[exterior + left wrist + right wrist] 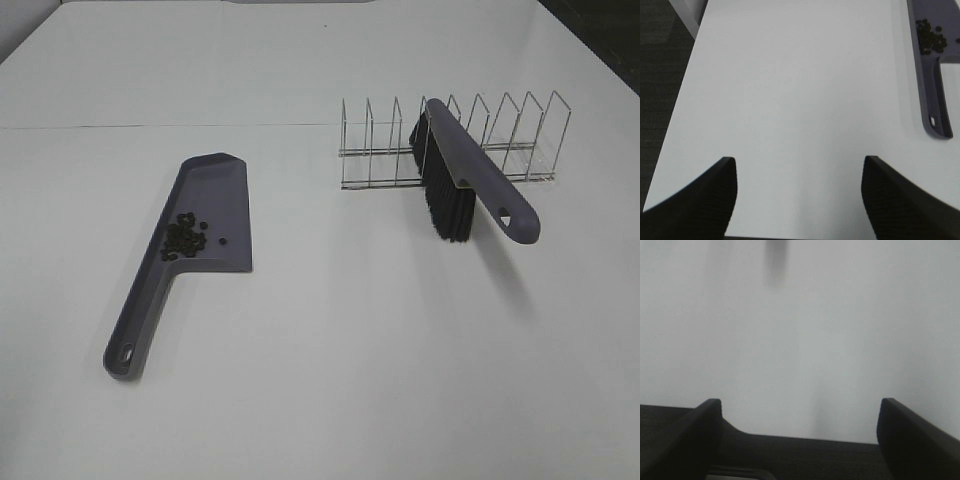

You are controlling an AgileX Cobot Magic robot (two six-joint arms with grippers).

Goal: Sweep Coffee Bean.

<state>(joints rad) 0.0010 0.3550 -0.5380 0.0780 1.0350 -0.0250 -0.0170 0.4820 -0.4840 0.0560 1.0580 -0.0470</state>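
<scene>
- Coffee beans sit in a tight dark cluster inside the dustpan, at the back of its scoop near where the handle begins; one bean lies a little apart, also in the pan. I see no beans loose on the table.
- My judgement: the sweeping itself looks finished; whatever remains is keeping the pan level so nothing rolls out the open front lip.
- If I lift the pan, I take the handle low and tilt the scoop slightly back, toward the handle.
- Brush rests tilted in the wire rack, bristles down and touching the table, handle sticking out toward the near right. Well apart from the pan.
- My left gripper: fingers spread wide, holding nothing, hanging over bare table with the pan's handle off to one side.
- My right gripper: fingers likewise wide apart and empty, over blank table; view is blurry.
- Table has broad open white room in front of and between the tools. In the left wrist view its edge, and dark floor beyond, run along the far side from the pan; I keep the pan away from there.
</scene>
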